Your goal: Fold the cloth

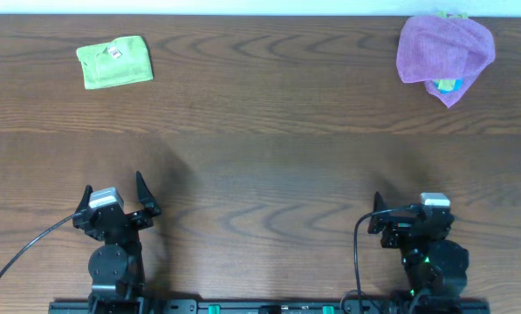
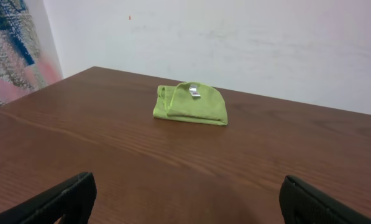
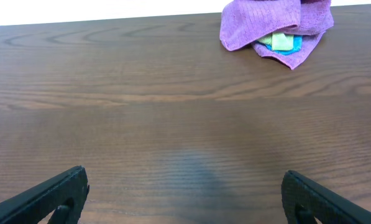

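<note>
A green cloth (image 1: pixel 114 62) lies folded into a small rectangle at the far left of the table, its white tag on top; it also shows in the left wrist view (image 2: pixel 191 104). A purple cloth (image 1: pixel 444 49) lies crumpled at the far right over green and blue cloths; the right wrist view shows it too (image 3: pixel 272 23). My left gripper (image 1: pixel 115 200) is open and empty near the front edge (image 2: pixel 185 199). My right gripper (image 1: pixel 408 211) is open and empty at the front right (image 3: pixel 185 196). Both are far from the cloths.
The brown wooden table (image 1: pixel 260 166) spreads between the grippers and the cloths. A white wall (image 2: pixel 235 43) stands behind the table's far edge. Black cables run from the cameras on both grippers at the front.
</note>
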Controlling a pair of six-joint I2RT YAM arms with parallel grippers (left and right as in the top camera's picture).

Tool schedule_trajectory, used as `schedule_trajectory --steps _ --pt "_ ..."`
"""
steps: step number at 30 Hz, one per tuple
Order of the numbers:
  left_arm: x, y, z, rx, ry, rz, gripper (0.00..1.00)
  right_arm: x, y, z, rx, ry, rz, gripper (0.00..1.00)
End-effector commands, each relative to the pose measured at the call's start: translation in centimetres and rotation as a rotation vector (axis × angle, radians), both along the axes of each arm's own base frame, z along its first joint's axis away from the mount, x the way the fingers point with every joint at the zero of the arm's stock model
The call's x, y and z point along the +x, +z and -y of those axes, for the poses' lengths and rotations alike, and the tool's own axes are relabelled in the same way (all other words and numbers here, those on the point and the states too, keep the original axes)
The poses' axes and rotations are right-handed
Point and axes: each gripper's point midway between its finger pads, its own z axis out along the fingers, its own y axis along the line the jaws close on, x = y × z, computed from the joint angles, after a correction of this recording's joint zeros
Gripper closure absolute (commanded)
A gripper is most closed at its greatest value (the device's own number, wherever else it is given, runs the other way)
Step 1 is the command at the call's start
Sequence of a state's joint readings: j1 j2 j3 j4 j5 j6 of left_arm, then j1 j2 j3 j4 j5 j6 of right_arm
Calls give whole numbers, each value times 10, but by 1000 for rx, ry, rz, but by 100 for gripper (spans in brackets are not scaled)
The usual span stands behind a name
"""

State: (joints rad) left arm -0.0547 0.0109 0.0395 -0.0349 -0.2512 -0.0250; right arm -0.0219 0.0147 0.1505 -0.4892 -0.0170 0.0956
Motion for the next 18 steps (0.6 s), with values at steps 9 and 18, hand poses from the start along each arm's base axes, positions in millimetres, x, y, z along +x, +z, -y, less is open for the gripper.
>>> schedule_trajectory --steps 9,18 --pt "0 -19 -3 17 14 -47 5 16 76 2 95 -34 331 1" --pt "0 -19 -3 17 14 -47 5 50 145 27 168 -161 500 1"
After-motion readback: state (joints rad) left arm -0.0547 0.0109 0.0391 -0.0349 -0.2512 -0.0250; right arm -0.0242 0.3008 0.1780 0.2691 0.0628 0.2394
